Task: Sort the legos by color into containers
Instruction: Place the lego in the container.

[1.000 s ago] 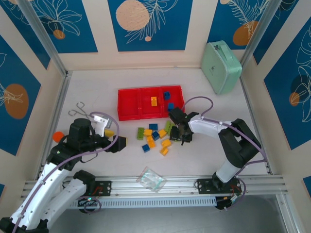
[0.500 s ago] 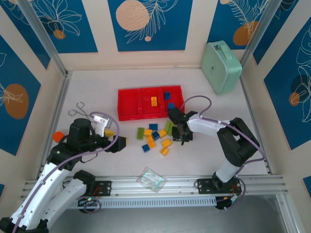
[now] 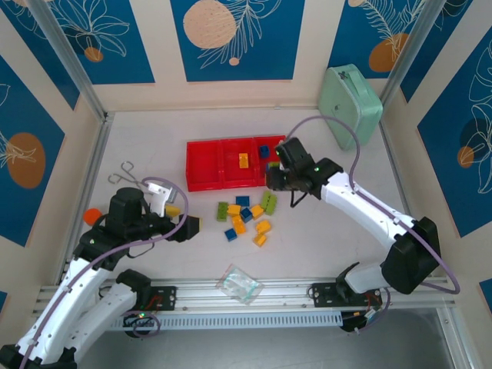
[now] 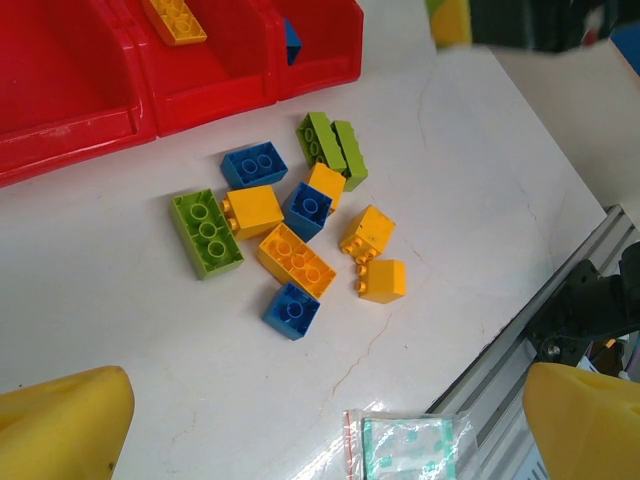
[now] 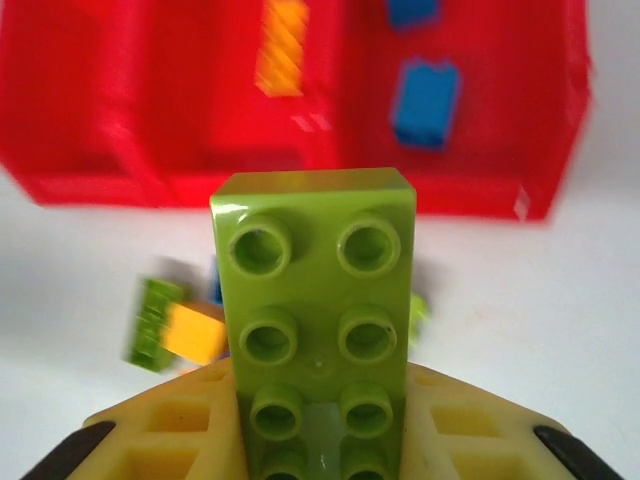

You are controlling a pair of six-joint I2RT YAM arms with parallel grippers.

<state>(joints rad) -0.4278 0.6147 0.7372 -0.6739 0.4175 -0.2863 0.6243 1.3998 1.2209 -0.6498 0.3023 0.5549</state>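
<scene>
Top external: we note the right end effector (image 3: 274, 175) at the front edge of the containers (image 3: 204, 165), by the right-hand one, with loose legos (image 3: 244, 214) on the table (image 3: 138, 146) in front. Left wrist: the left end effector (image 4: 322, 420) hangs with its fingers wide apart to the left of that pile. Right wrist: a lime green brick (image 5: 315, 300) is clamped between the right fingers, and the blurred containers are apparently just ahead.

Glossy plastic legos (image 4: 296, 261); glossy red containers (image 3: 206, 183).

Legos (image 4: 295, 258) are clustered on the counter (image 4: 100, 330) near the containers (image 4: 200, 100); an orange-yellow brick (image 4: 175, 20) is seen in the middle bin.
</scene>
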